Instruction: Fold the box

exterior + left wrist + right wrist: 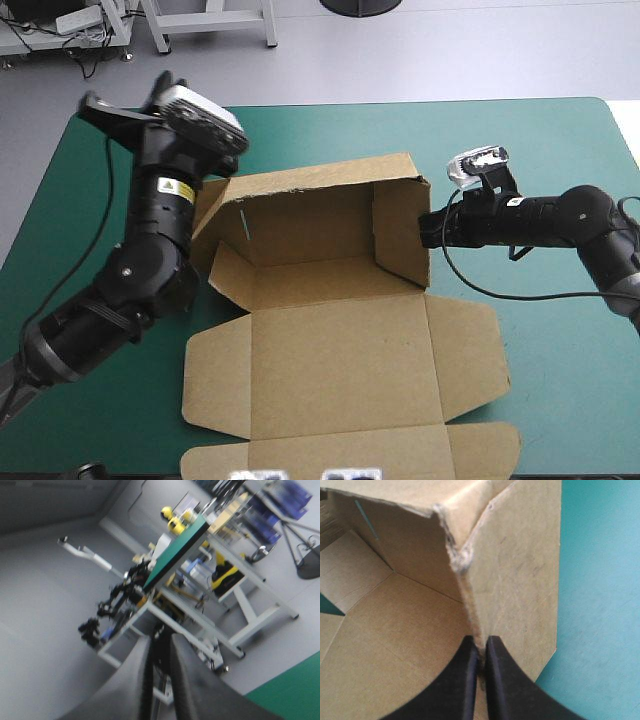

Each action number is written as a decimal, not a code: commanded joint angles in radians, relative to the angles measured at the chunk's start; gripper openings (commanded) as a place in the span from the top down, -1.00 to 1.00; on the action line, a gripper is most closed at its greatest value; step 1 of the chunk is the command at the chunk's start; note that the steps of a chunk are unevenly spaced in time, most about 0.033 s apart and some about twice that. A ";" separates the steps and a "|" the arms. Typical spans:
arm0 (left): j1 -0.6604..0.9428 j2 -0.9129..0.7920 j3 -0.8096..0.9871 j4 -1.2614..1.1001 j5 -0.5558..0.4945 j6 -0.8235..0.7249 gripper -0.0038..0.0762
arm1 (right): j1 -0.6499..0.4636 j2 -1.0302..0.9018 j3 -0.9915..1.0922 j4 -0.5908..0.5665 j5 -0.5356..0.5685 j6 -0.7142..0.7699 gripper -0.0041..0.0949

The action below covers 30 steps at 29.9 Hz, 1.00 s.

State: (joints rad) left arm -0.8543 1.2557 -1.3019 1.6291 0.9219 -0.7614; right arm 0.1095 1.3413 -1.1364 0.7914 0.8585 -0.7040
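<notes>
The brown box (340,370) lies mid-table with its back wall and right side wall (402,232) raised and its lid panel flat toward the near edge. My right gripper (426,228) is shut on the box, pinching the upright edge of that side wall (520,580) between its black fingers (465,680). The left flap (225,270) leans outward at the box's left. My left gripper (130,102) is lifted above the back-left corner, clear of the board. Its fingers (190,680) are slightly open, still closing, with nothing between them and point out over the table's far edge.
Teal-green cover (560,400) shows to the right of the box, behind it and along the left. The lid's end flaps (470,360) reach close to the table's near edge. The left arm's elbow (140,280) rests beside the box's left flap.
</notes>
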 commanded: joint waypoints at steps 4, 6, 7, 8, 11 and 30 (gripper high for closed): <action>0.277 -0.038 -0.052 -0.230 -0.085 -0.028 0.93 | -0.002 -0.037 -0.178 -0.166 0.236 0.299 0.92; 0.358 -0.040 -0.052 -0.336 -0.133 -0.018 0.93 | -0.002 -0.037 -0.199 -0.279 0.259 0.372 0.92; 0.386 -0.040 -0.052 -0.372 -0.149 -0.008 0.93 | -0.002 -0.032 -0.204 -0.336 0.264 0.405 0.92; 0.415 -0.040 -0.052 -0.416 -0.161 0.013 0.93 | -0.002 -0.027 -0.204 -0.377 0.263 0.428 0.92; 0.471 -0.040 -0.052 -0.551 -0.170 0.098 0.93 | -0.002 0.023 -0.202 -0.427 0.271 0.442 0.92; 0.496 -0.040 -0.052 -0.910 -0.135 0.434 0.93 | -0.002 0.281 -0.222 -0.436 -0.104 0.252 0.20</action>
State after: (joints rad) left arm -0.3587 1.2475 -1.3217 0.6934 0.8226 -0.3390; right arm 0.1095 1.6592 -1.3227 0.3696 0.7612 -0.4195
